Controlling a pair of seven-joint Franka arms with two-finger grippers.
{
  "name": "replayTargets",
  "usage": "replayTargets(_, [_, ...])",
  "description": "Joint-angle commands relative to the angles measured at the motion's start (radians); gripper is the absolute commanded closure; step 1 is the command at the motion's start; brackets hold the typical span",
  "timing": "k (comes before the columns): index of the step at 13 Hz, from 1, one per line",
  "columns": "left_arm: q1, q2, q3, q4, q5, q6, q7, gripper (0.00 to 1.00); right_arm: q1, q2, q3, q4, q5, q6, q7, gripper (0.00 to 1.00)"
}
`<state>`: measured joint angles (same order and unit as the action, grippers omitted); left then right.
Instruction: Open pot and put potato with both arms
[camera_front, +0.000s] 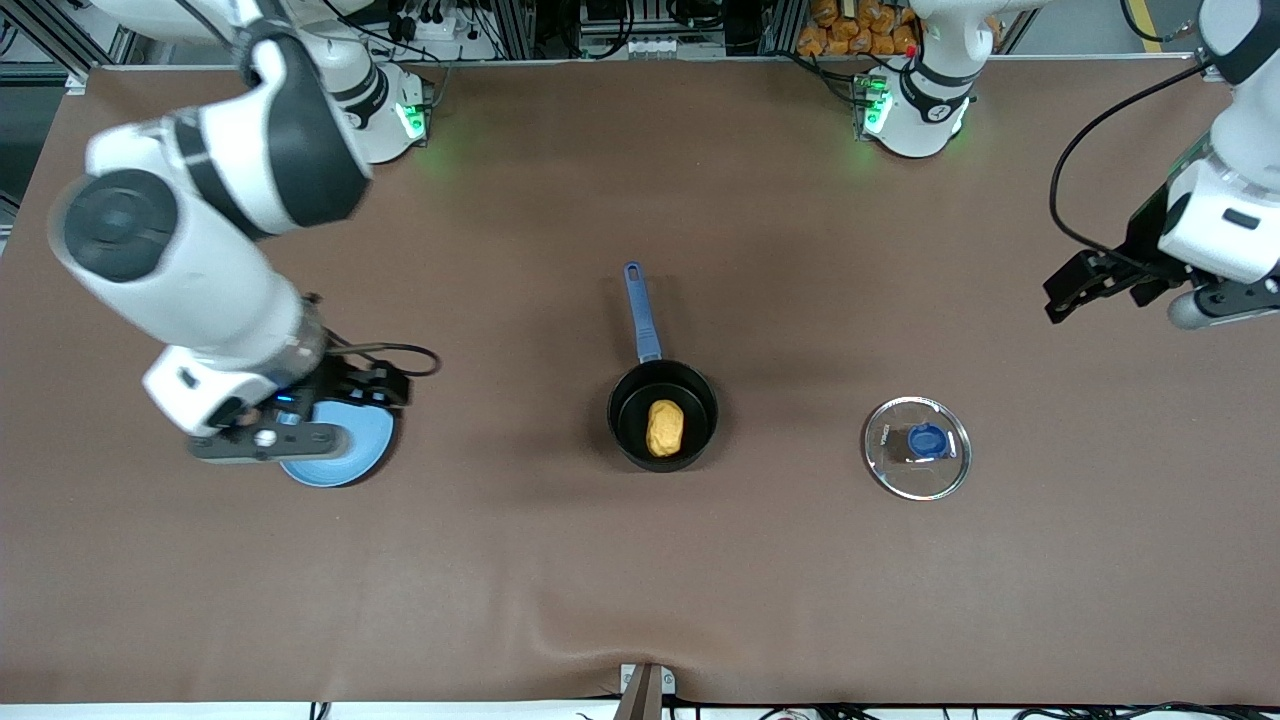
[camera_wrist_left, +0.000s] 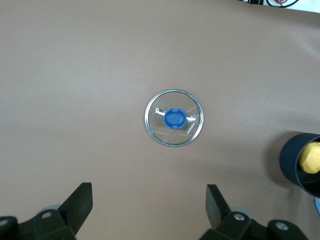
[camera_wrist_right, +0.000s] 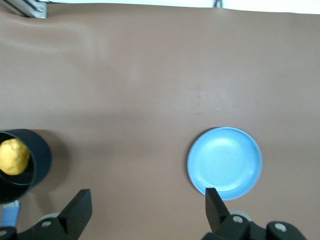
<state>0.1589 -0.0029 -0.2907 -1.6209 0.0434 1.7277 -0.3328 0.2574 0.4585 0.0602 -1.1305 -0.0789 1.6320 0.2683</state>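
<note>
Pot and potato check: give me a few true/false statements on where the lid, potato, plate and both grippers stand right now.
1. The potato lies in the pot. True.
2. The lid sits on the pot. False: it lies on the table toward the left arm's end.
3. The plate holds the potato. False: it is bare.
4. The right gripper is open over the plate. True.
5. The left gripper grips the lid. False: it is open, holding nothing.

Mid-table sits the black pot (camera_front: 662, 415), lidless, my potato (camera_front: 664, 427) inside; its glass lid (camera_front: 917, 447) lies flat toward my left arm's end.
</note>
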Motion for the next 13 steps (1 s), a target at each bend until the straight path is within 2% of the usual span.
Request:
replayTargets(1, [0.013,0.015,0.002,0.062,-0.042,-0.053,0.026,0.0,-0.064,-0.116,0.018,-0.155,0.015,0.009,-0.034,0.0])
replayTargets(8, [0.013,0.017,0.015,0.067,-0.045,-0.065,0.034,0.0,-0.23,-0.378,0.015,-0.448,0.016,0.023,-0.237,0.0])
replayTargets(10, [0.013,0.023,0.015,0.067,-0.043,-0.065,0.034,0.0,-0.263,-0.449,-0.005,-0.524,0.016,0.031,-0.283,0.0])
replayTargets(13, [0.014,0.018,0.015,0.067,-0.046,-0.065,0.034,0.0,-0.279,-0.518,-0.033,-0.543,0.016,0.011,-0.328,0.0])
